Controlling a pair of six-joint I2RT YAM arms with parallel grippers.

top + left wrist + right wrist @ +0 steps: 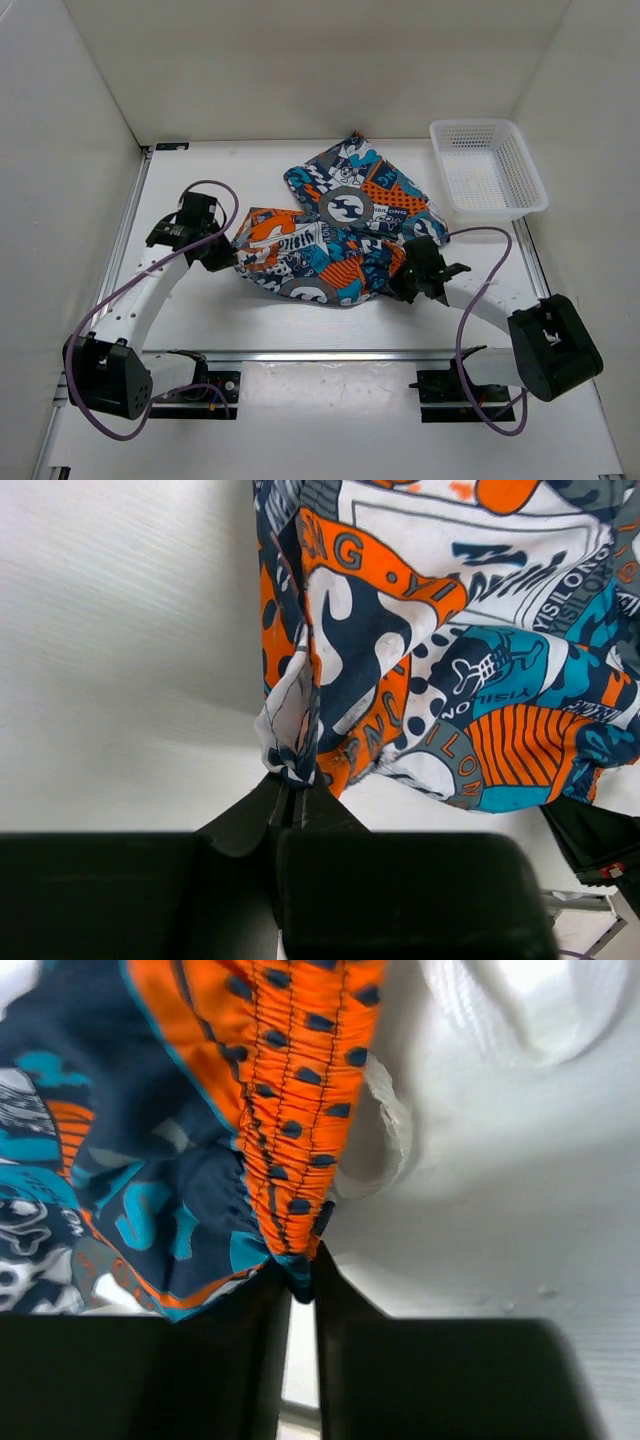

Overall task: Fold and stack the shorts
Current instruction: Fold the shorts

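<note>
Left gripper (293, 802) is clenched on a bunched corner of the soft printed shorts (318, 262); I see the cloth spanning mid-table, long axis left-right. Right gripper (300, 1282) pinches the gathered orange elastic waistband (290, 1110). White mesh basket (488, 170) sits far right.

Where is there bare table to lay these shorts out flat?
Bare table lies back left, between its left edge and the shorts; a narrower strip runs along the near edge below them. Centre to back right is crowded: cloth reaches almost to the basket.
</note>
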